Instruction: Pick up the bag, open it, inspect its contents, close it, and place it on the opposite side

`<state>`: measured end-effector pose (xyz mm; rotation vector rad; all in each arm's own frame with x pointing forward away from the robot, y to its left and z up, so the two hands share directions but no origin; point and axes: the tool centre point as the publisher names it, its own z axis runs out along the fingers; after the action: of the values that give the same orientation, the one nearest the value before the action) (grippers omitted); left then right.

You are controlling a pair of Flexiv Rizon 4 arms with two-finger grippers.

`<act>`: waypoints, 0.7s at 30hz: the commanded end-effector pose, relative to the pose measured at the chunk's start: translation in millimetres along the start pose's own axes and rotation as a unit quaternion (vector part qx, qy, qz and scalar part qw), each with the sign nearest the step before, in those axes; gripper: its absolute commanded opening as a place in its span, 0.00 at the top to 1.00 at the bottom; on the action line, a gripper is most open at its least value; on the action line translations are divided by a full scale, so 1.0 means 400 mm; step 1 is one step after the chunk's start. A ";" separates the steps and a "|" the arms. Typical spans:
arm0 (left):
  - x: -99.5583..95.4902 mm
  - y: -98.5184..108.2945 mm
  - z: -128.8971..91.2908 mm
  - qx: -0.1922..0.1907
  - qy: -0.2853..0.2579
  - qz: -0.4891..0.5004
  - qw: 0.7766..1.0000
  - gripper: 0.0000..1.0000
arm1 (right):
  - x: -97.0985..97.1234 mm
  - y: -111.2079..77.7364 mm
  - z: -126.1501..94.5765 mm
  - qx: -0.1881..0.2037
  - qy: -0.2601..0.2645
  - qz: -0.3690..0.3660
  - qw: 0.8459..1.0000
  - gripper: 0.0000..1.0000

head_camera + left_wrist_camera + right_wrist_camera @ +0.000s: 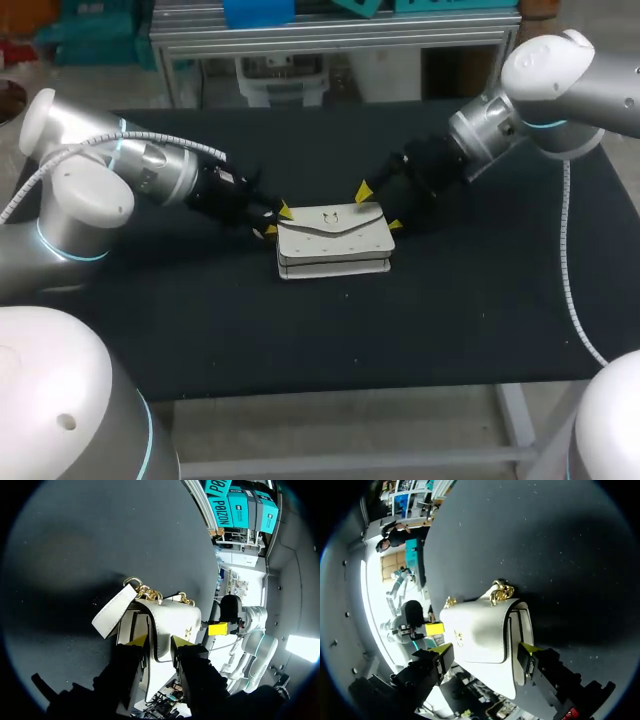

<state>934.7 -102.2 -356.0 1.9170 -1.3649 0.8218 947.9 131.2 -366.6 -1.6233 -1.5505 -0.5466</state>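
Smooth leathery bag [334,240], shiny gold chain [501,592], matt table [300,340].

- any lettering on the bag [335,240]?
- none i can read. its white flap carries only a small gold clasp [333,214], too small to tell whether it bears letters.
- a label or number on the table [480,320]?
- no, the black top shows no mark i can read.
- and the left arm [100,170] or the right arm [560,80]?
- plain white and grey shells, with no print legible in any view.
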 end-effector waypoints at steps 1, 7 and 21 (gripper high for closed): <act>-0.009 0.002 0.007 0.001 0.010 -0.002 1.000 0.74 | -0.015 -0.008 0.003 -0.041 0.013 0.010 0.999 0.28; -0.009 -0.002 0.024 -0.004 0.018 -0.009 1.000 0.77 | -0.013 0.000 0.030 -0.033 0.017 0.025 0.999 0.58; -0.005 -0.009 0.060 0.012 0.004 -0.005 1.000 1.00 | -0.015 -0.007 0.045 -0.063 0.003 -0.022 0.998 1.00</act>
<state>938.4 -104.2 -369.8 1.9245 -1.3387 0.8599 946.7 130.6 -384.4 -1.6527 -1.5739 -0.6766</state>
